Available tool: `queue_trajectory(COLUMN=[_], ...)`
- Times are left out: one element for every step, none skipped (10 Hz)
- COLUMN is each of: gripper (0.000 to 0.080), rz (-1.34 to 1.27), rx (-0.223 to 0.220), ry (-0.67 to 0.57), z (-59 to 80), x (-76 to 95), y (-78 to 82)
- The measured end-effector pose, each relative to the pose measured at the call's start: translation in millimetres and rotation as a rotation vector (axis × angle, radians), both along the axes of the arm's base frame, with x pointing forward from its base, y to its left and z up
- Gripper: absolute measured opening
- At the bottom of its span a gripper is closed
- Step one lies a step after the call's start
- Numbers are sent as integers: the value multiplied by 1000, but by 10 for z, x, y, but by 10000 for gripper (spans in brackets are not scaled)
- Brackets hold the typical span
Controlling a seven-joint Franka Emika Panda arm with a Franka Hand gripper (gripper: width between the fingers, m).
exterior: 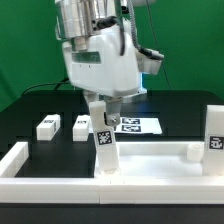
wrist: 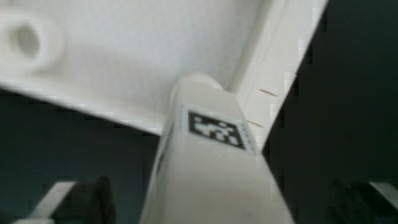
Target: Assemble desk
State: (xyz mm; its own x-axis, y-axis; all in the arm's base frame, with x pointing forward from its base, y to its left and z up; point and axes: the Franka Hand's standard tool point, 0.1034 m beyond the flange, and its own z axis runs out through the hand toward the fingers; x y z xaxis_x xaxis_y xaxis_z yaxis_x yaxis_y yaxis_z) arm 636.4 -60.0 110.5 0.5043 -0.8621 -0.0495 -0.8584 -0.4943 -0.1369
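The leg [exterior: 103, 142] stands up on the top [exterior: 150, 166], by its rim. The gripper [exterior: 100, 106] hangs over it, jaws spread apart and not touching it. The leg looks light, hard and smooth, so I would grab its flat sides.

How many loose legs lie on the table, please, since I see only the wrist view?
Observer: Two loose legs lie on the table, at the exterior view's left.
Operator: Thanks. Does another leg stand on the top?
Observer: Yes, an end leg stands upright at the top's end, on the exterior view's right.
Operator: What lies beyond the middle leg that I see?
Observer: The marker board lies flat on the table there.
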Motion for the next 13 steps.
queue_trajectory(gripper=[636,636,647,647,648,648,648,648,648,622,622,448,284], rz=[74,138,202,256,402,644,788,838,829,813,807,752,646], rx=[-10,-17,-24,-29,-49,-82,-87,-86,-86,-85,-85,-79,-71], ry=[-9,-15,-22,-28,-35,-37,-47,-47,-46,-45,-44,-39,-28], z=[-26,-25,-27,-27,-18,27,32,25,26,26,26,25,26], x=[-24,-24,-25,-25,-25,-1,5,-10,-9,-9,-9,-8,-8], y=[8,1,-2,-4,-5,16,49,33,34,34,34,37,40])
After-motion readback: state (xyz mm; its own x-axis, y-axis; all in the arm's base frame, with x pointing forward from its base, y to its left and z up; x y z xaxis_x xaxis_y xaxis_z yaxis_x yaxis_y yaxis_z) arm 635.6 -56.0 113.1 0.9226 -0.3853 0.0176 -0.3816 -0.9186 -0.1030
